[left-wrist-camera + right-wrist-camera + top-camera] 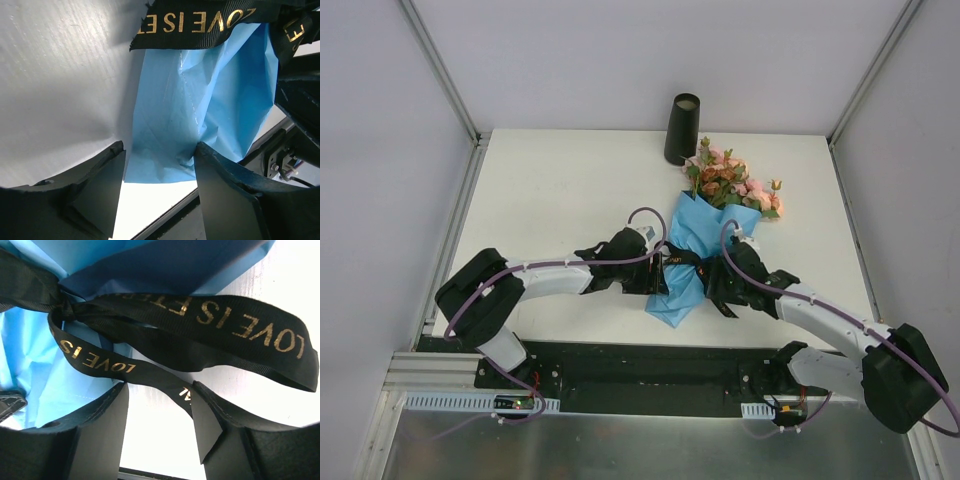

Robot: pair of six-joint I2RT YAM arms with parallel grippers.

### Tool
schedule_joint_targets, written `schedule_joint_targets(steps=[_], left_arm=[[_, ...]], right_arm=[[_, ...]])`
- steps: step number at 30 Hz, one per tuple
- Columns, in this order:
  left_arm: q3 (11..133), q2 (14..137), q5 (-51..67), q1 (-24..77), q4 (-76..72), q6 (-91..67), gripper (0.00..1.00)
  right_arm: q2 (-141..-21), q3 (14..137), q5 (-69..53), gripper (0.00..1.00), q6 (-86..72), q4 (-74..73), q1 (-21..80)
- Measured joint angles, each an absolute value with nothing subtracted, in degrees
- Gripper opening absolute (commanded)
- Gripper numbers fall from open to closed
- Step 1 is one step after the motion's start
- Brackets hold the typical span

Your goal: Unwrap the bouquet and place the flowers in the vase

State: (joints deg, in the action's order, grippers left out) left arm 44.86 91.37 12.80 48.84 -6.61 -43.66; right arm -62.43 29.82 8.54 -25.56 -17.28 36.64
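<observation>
Lying flat: the bouquet (pixel 705 228) is down on the white table (pixel 560 190), heads pointing to the far edge and tail toward the arm bases, with a gripper at each side of its waist.
Flowers: the flowers (pixel 732 182) fan out of the wrap's wide mouth. They are soft, rounded roses in pink, peach and rust with small green leaves, and the far blooms sit just beside the vase's foot.
Wrap: blue paper (pixel 200 100), thin and smooth with a slight sheen, creased in long straight folds. It forms a cone, cinched at the waist and flaring again at the bottom.
Ribbon: black ribbon (pixel 235 332), flat woven band, matte, stamped with gold capitals. It is knotted around the wrap's waist, loops and tails spilling loose over paper and tabletop.
Vase: the vase (pixel 682 128) stands upright at the far edge, a tall black cylinder, slightly tapered, with a round pale-rimmed mouth.
Left gripper: left gripper (pixel 159 147) has its jaws spread, chunky black wedge fingers on either side of the wrap's bottom edge. One finger sits right against a paper fold; whether it presses, I can't tell.
Right gripper: right gripper (pixel 160 387) has its jaws parted too. A ribbon tail drops into the gap, its cut end just beside one finger, not pinched.
</observation>
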Motion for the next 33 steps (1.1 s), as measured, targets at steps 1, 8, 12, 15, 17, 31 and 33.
schedule_joint_targets(steps=[1,8,12,15,17,31,33], left_arm=[[44.99,91.22,12.34,48.84,-6.37,-43.53,0.59],[45.78,90.67,10.39,49.12,-4.34,-42.76,0.60],[46.00,90.67,9.85,49.21,-3.79,-42.59,0.60],[46.04,90.67,9.67,49.52,-3.66,-42.57,0.60],[46.13,90.67,9.47,49.84,-3.55,-42.54,0.60],[46.83,90.67,8.14,50.70,-2.57,-42.39,0.59],[46.83,90.67,7.84,50.70,-2.55,-42.41,0.60]], right_arm=[[-62.59,29.71,8.51,0.59,-25.56,-17.26,36.64],[-63.16,28.25,7.20,0.60,-25.91,-15.55,36.64],[-64.69,28.01,7.27,0.64,-26.59,-14.79,36.64],[-65.10,27.94,8.36,0.64,-27.07,-13.87,36.64],[-65.12,27.88,9.56,0.63,-27.53,-13.41,36.64],[-66.35,27.40,17.45,0.27,-29.98,-12.14,36.80],[-67.57,27.64,18.13,0.19,-30.15,-11.94,36.99]])
